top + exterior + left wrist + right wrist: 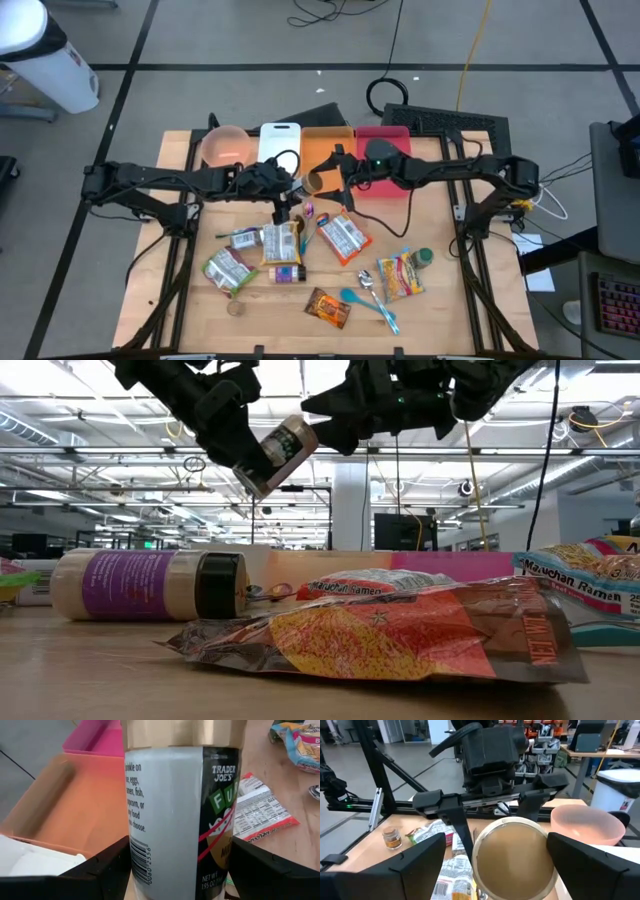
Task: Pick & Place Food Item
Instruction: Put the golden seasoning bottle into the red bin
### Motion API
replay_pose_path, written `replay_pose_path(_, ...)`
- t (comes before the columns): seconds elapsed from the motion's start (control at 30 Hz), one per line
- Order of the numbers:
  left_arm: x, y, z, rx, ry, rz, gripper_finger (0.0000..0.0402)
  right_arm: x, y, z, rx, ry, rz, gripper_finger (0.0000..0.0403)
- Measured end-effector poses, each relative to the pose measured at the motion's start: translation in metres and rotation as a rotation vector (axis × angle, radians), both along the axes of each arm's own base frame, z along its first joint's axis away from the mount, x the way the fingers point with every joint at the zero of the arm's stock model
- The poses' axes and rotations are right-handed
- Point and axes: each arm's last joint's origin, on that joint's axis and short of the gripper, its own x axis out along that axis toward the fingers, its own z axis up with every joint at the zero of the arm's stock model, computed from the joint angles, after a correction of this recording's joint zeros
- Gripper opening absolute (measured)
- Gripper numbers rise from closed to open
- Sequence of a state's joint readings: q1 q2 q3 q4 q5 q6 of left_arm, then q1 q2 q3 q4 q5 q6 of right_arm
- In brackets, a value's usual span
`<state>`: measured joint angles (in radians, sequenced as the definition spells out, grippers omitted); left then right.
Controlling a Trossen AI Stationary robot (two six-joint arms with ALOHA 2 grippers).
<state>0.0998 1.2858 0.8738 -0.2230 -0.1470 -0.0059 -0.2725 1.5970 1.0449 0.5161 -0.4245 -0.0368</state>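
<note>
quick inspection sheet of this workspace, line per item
surface: wooden table, crowded with food items.
job's things: seasoning jar held in the air between both grippers, over the orange bin; pink bin beside it.
clutter: ramen packets, snack bag, blue spoon, purple-label bottle lying on its side, pink bowl, white cutting board.
grippers: left gripper shut on the jar's body; right gripper fingers either side of the jar's gold lid, contact unclear.
cables: black coil and yellow cable on the floor behind the table.
surroundings: white bin, keyboard; no person seen.
</note>
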Motion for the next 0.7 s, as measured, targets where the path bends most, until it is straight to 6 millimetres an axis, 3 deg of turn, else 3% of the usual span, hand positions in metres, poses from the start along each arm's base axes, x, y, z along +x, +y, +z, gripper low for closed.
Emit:
replay_pose_path(0.27,0.0,0.0,-0.003,-0.006,0.02,0.016,0.0281,0.008,-0.002,-0.01,-0.037,0.029,-0.078,0.0345)
replay_pose_path(0.7,0.016,0.001,-0.016,0.039,0.022,-0.025,0.0281,0.006,-0.01,-0.018,-0.055,0.102,-0.196,0.0346)
